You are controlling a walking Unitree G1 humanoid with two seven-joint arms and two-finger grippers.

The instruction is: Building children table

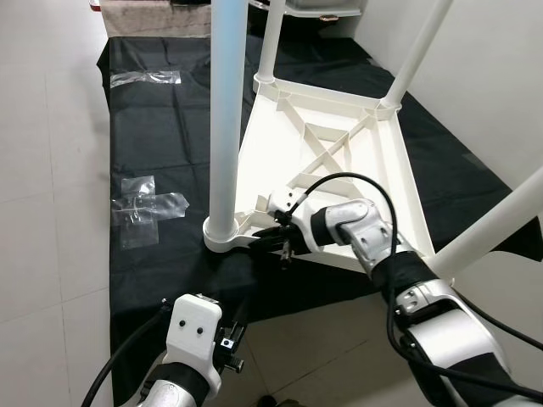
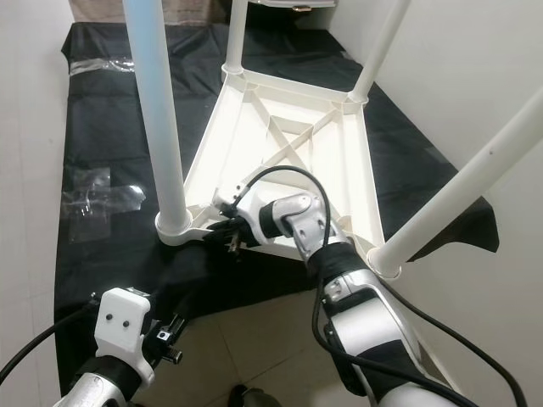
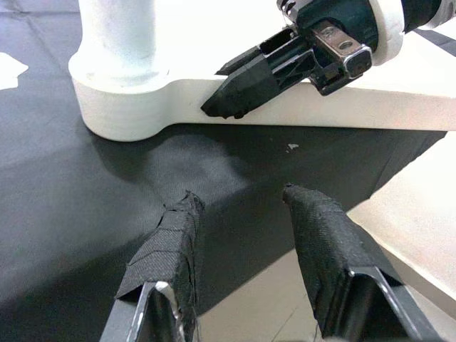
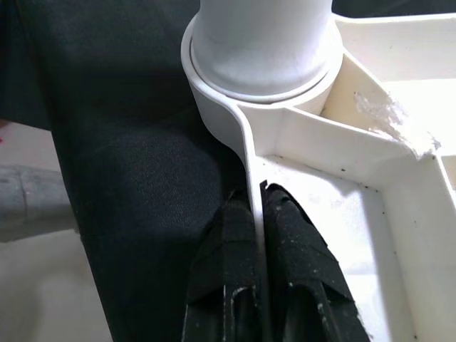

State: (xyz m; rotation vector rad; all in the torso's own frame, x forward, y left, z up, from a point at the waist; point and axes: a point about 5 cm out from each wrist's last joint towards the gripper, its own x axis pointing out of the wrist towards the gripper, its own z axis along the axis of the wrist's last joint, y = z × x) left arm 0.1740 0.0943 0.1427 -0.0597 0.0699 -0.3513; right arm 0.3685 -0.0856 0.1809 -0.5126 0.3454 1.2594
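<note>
The right gripper (image 4: pixel 255 214) has its two black fingers (image 4: pixel 292 249) pressed together on the thin outer rim of the white table top (image 1: pixel 339 161), one finger outside the wall and one inside the ribbed underside. The left gripper (image 3: pixel 242 235) hangs lower and nearer the robot, its fingers (image 3: pixel 171 242) apart and holding nothing, pointing at that same edge from just beside it.

The table top lies upside down on a black cloth (image 1: pixel 161 110) spread over a raised work table above a pale tiled floor (image 1: pixel 42 170); the cloth's near edge ends just under the left gripper's fingers, where the tile below comes into view. A white wall (image 1: pixel 492 76) runs along the far side of the right gripper.

Just ahead of the clamped fingers, the nearest white leg (image 1: pixel 227 119) stands upright in its round corner socket (image 4: pixel 263 71). Three more legs rise from the other corners: two beyond the fingers (image 1: pixel 271 42) (image 1: pixel 420 51) and one out to the right (image 1: pixel 496 225). Strips of clear tape are stuck on the cloth, well apart from both grippers on the left.

All four legs are cut off by the upper and right picture edges, so their tops cannot be seen. Things at the far end of the cloth are too cropped to make out.
</note>
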